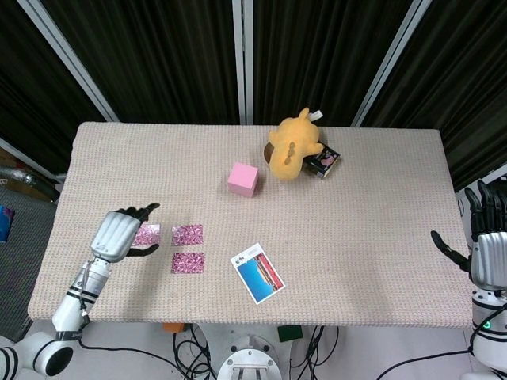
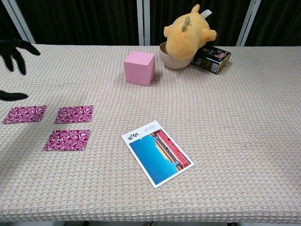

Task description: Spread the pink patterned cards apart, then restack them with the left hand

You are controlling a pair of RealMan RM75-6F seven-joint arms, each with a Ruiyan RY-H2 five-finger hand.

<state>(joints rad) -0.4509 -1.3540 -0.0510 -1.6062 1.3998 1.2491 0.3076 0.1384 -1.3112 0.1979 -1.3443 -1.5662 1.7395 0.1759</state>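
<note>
Three pink patterned cards (image 2: 68, 140) apart; left hand (image 1: 119, 234) empty, fingers spread.

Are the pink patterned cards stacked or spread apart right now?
Spread apart. The three pink patterned cards lie flat and separate on the table, cloth showing between them; the left hand hovers open above.

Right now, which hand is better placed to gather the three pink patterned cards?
The left hand. It hovers open beside the leftmost pink patterned card, near the other two. The right hand waits off the table's far right edge, away from every card.
</note>
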